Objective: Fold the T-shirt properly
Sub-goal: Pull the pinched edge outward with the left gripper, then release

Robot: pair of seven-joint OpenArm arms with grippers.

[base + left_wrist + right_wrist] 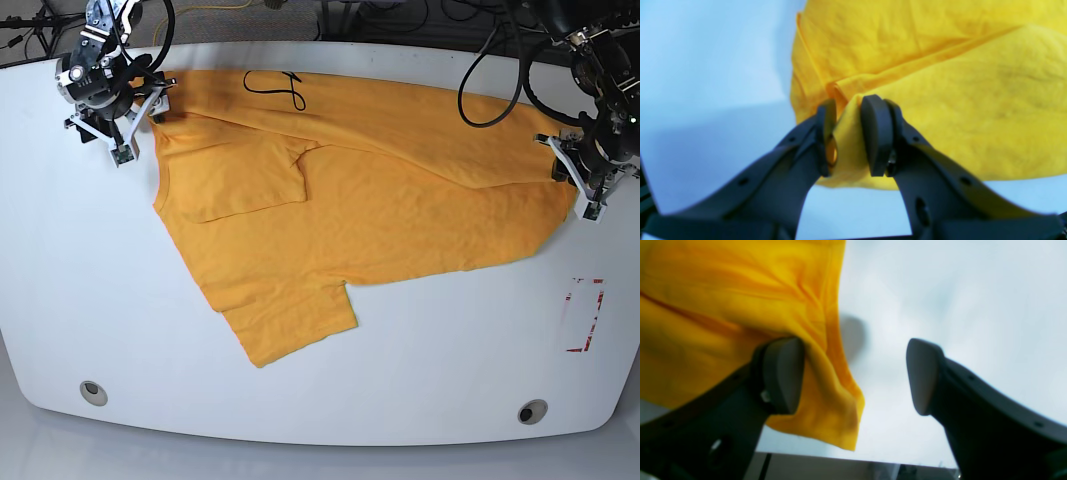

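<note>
**One jaw pair pinching cloth, the other spread wide**

Jaws of the left gripper [848,133] are drawn in narrow and pinch a fold of the T-shirt [360,205] between their dark pads; in the left wrist view yellow cloth fills the slim gap and bunches around the fingertips. Jaws of the right gripper [853,376] stand wide apart, with a hemmed corner of the shirt hanging beside the left pad and nothing pressed between the two; whether that pad touches the cloth cannot be told.

The T-shirt lies spread across the white table [120,320], orange-yellow, wrinkled and partly folded over itself. One layer is turned across the body, leaving a sleeve [240,180] lying on top toward the left and a flap [290,330] reaching toward the near edge. Black cursive lettering [275,88] peeks out at the far edge.

In the base view the right gripper sits at the shirt's far left corner, the left gripper at its right edge. A red-marked rectangle [583,315] lies on the table near the right, apart from the shirt. Two round fittings [93,392] sit close to the near edge.
</note>
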